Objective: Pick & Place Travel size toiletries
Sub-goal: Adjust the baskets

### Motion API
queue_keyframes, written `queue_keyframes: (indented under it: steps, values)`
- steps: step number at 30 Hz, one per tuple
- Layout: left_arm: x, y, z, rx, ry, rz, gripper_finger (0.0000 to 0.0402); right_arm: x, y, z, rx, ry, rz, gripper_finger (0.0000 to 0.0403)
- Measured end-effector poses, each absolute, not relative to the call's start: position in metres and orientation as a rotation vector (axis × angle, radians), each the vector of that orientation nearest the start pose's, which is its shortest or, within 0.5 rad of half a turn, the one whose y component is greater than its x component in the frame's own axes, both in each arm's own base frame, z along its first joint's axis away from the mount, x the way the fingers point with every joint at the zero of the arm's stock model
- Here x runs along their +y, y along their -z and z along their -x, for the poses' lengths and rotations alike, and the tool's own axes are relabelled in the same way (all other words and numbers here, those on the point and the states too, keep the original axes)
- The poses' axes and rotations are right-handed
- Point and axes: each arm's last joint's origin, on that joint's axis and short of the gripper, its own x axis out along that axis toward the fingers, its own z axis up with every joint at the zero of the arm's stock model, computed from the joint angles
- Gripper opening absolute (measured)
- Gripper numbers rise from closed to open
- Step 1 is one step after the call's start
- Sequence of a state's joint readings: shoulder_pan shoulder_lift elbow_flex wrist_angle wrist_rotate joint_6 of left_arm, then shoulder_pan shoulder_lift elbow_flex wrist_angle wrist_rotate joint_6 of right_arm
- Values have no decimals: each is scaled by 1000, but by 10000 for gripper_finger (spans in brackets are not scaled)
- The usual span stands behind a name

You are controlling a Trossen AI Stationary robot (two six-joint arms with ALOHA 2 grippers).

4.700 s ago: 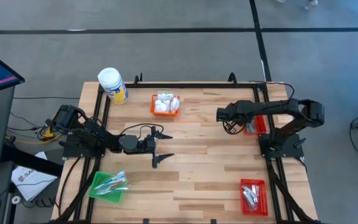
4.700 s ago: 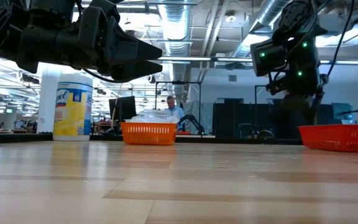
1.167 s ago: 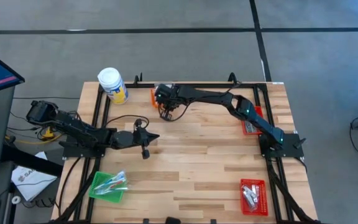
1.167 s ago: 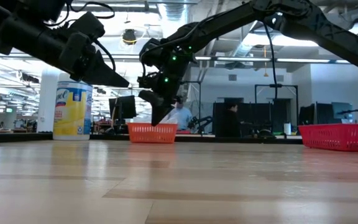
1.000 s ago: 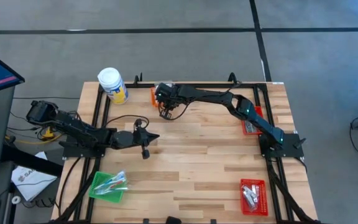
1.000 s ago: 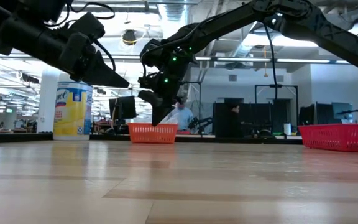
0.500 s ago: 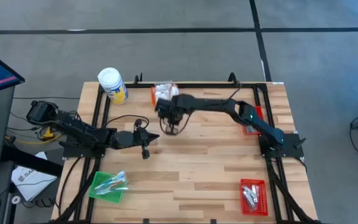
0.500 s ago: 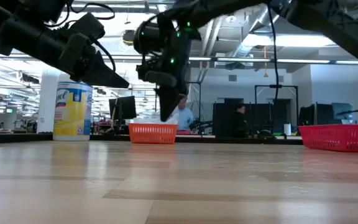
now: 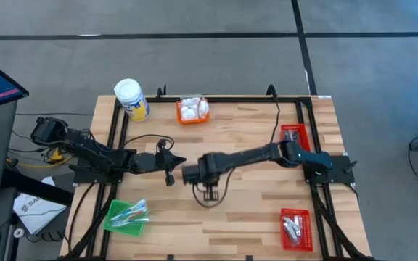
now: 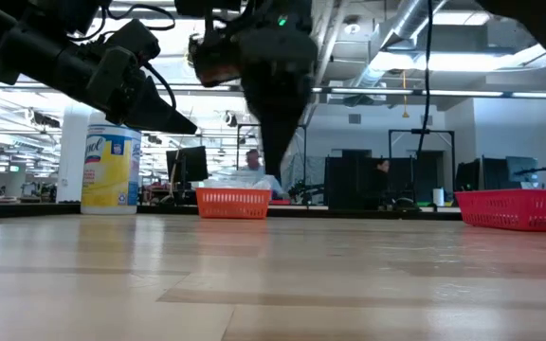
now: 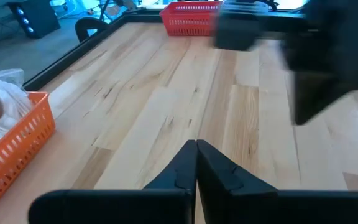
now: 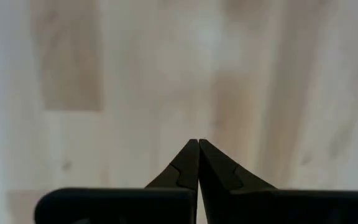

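Mid-table, we're seeing the right gripper [image 9: 210, 194] pinched shut, empty; nearest toiletries [image 9: 193, 109] are lying w/ the orange basket [image 9: 182, 119], far edge.

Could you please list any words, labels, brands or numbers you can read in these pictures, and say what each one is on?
Big white-lidded jar with a yellow label: blue brand lettering on it, too blurred to read.
White paper sheet on the floor left of the table: dark print, too small to read.
No readable text on the baskets, the toiletries or the arms.
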State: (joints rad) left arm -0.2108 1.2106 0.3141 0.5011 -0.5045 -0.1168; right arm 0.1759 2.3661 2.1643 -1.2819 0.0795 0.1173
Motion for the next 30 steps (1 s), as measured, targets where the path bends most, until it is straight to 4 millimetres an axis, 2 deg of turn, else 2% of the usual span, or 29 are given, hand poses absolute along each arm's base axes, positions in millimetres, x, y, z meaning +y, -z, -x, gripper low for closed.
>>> queue_keyframes:
  steps: [4,7,11,15,18,25,30]
  values:
    - [-31,-161,-211,354,-310,-24,0,107,-201,-451,1526,0,113,0]
    - [-31,-161,-211,354,-307,-23,0,125,-194,-439,1590,5,134,0]
    - [-31,-161,-211,355,-298,-21,0,142,-194,-414,1616,57,142,0]
    - [-31,-161,-211,356,-297,-21,0,150,-191,-380,1583,119,64,0]
    - [-31,-161,-211,353,-297,-20,0,152,-199,-345,1539,160,-44,0]
    - [-31,-162,-212,343,-300,-16,0,173,-216,-268,1467,67,-322,0]
    - [-31,-162,-212,340,-301,-14,0,193,-214,-243,1484,9,-373,0]
